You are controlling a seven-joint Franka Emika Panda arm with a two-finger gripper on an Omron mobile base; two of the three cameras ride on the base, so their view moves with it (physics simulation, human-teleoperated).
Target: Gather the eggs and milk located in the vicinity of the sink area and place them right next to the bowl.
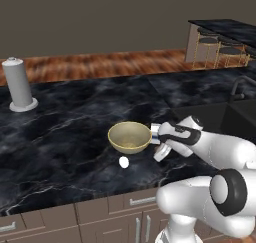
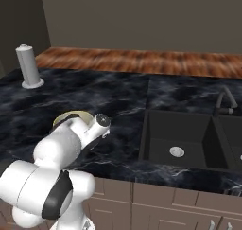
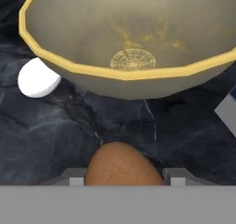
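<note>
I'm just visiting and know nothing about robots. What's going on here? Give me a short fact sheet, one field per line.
Place: black marble kitchen counter with a dark sink
Bowl: tan-gold bowl, empty, on the counter
White egg: white egg lying on the counter beside the bowl
Brown egg: brown egg held between the fingers of the hand, close to the bowl
Other item: tall grey cylinder on a round base, far left

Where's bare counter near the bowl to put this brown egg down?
Bare marble lies between the bowl and the brown egg in the hand, and from the bowl toward the grey cylinder. Crowded at the rim by the white egg.
</note>
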